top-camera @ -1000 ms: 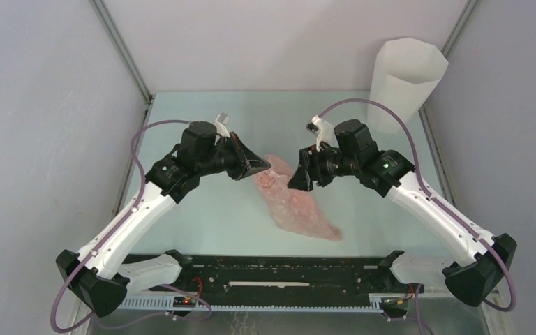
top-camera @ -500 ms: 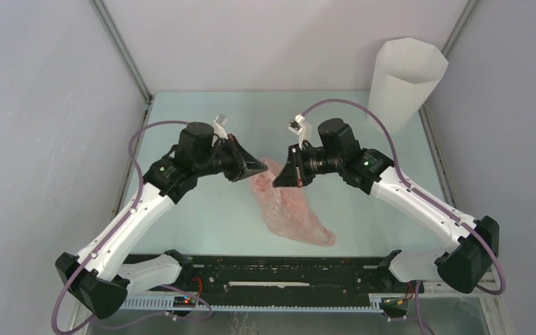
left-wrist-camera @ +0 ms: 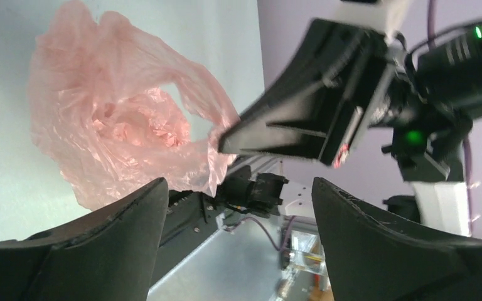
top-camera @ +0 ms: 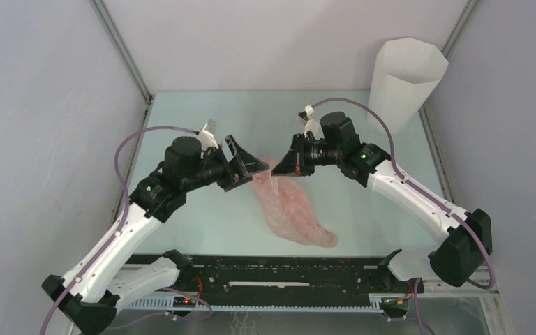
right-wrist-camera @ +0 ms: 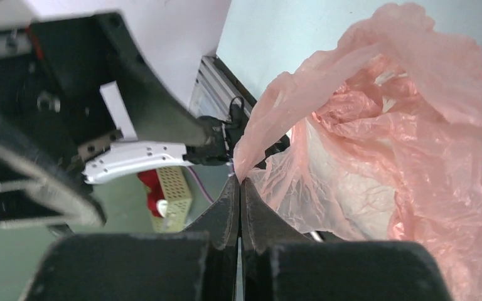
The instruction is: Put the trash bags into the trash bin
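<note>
Altogether one pink trash bag [top-camera: 293,213], one white bin [top-camera: 401,84], one table [top-camera: 213,218].

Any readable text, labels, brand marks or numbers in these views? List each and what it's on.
None legible.
The trash bin and the pink trash bag are plain, with no print.
A small reddish mark on the side of the right gripper, in the left wrist view, is too blurred to read.
</note>
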Controlling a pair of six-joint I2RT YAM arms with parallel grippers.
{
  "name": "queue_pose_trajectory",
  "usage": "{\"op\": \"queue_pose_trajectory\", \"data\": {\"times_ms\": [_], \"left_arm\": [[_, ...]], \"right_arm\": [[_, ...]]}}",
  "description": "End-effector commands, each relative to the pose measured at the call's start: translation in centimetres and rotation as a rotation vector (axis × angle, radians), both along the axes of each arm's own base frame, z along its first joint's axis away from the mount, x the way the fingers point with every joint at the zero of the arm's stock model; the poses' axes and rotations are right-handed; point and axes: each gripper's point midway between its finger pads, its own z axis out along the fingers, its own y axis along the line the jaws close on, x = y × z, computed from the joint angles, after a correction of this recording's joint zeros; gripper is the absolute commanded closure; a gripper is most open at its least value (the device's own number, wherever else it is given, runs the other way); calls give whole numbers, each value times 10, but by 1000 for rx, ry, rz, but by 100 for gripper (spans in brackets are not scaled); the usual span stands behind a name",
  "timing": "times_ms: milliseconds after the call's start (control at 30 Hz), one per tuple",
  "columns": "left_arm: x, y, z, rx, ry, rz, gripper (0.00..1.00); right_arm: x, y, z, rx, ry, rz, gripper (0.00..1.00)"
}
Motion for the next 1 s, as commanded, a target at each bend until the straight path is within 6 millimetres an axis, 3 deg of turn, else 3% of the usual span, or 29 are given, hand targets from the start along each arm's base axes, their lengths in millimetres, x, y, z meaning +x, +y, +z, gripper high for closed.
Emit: {"op": "queue_pose_trajectory", "data": {"times_ms": [0,167,367,667,767,900,933,967], "left_arm": [[0,-4,17,25,-251,-8,10],[-5,-3,7,278,-515,-3,7],[12,5,-10,493,-602,13,13],[22,-21,-2,498,-628,-45,21],[25,-26,-2,492,-619,-42,33],[33,-16,-8,534,-575,35,58],[35,-12,-9,542,-566,58,64],[35,-8,-10,545,-560,75,70]], "right_arm": [[10,6,14,97,192,-83,100],[14,9,24,156,341,-137,100],[12,14,31,182,386,-156,100],[9,18,27,165,403,-197,100],[6,20,26,154,399,-196,100],[3,21,19,103,364,-182,100],[3,20,17,82,348,-174,97],[5,16,15,58,334,-172,86]]}}
